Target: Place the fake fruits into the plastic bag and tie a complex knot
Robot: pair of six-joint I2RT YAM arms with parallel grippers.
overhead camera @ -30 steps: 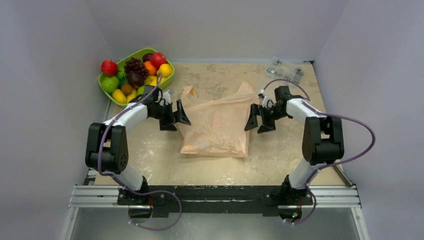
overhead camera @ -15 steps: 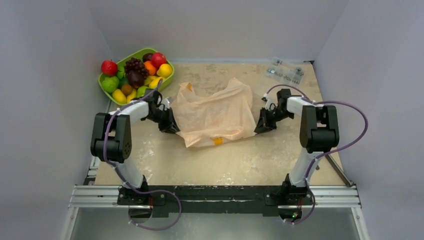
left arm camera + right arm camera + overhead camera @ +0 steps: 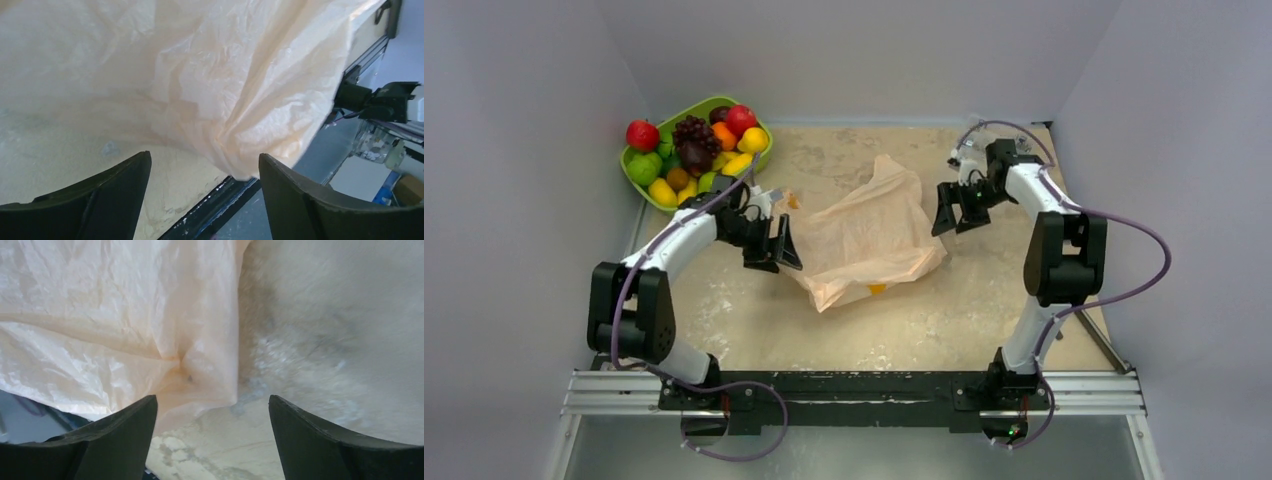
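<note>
Your left fingers [image 3: 782, 248] were spread, with nothing pinched; the wrist view showed only a loose fold of the bag [image 3: 869, 235] hanging just ahead of the gap. Your right fingers [image 3: 951, 215] were spread too and empty, with the bag's edge and bare bench [image 3: 944, 320] in front of them.

The bag lay crumpled on the bench between the two arms. Its long axis ran on a slant, from the near left corner up to a peak at the far right. The left fingers stood just beside its left edge. The right ones sat near its far right side, with a small gap between.

The fruits [image 3: 699, 150] were all in the tray [image 3: 709, 101] at the far left corner, well apart from the bag, and none had gone in. No open mouth showed on the bag. I judged the mouth had to be found and spread first. The left arm was the nearer one to the fruits, so the picking would likely fall to it.
</note>
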